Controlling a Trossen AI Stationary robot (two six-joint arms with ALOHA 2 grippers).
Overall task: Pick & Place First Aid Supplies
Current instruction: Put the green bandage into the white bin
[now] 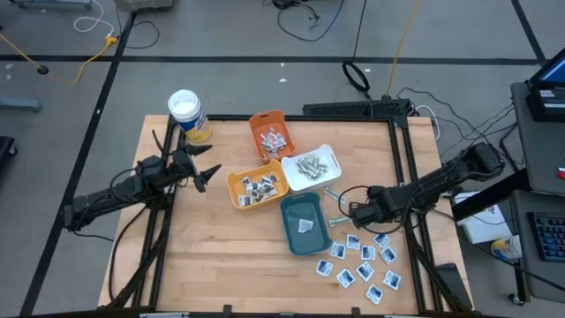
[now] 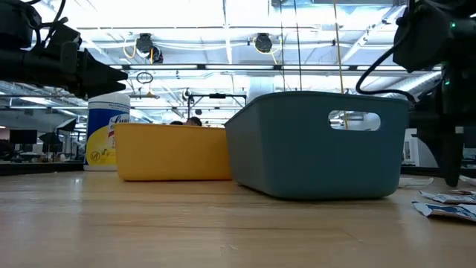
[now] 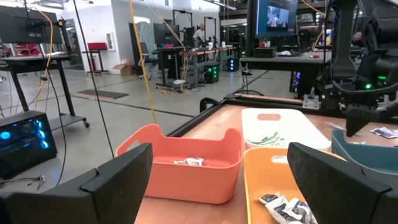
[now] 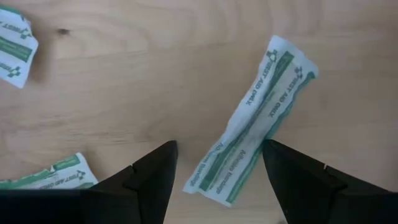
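Observation:
A narrow white strip with green print (image 4: 255, 124) lies flat on the wooden table. My right gripper (image 4: 219, 147) points down over it, open, with one finger on either side of the strip's near end and touching nothing. In the high view this gripper (image 1: 353, 213) stands just right of the teal tray (image 1: 305, 223). Two more strips (image 4: 15, 46) (image 4: 53, 175) lie nearby. Several square white sachets (image 1: 362, 261) are scattered on the table toward the near right. My left gripper (image 1: 207, 174) waits open and level at the table's left, holding nothing.
A red-orange tray (image 1: 270, 132), a white tray (image 1: 311, 166) and a yellow-orange tray (image 1: 258, 185) hold packets at the table's middle and far side. A white-lidded canister (image 1: 188, 115) stands at the far left. Bare wood lies toward the near left.

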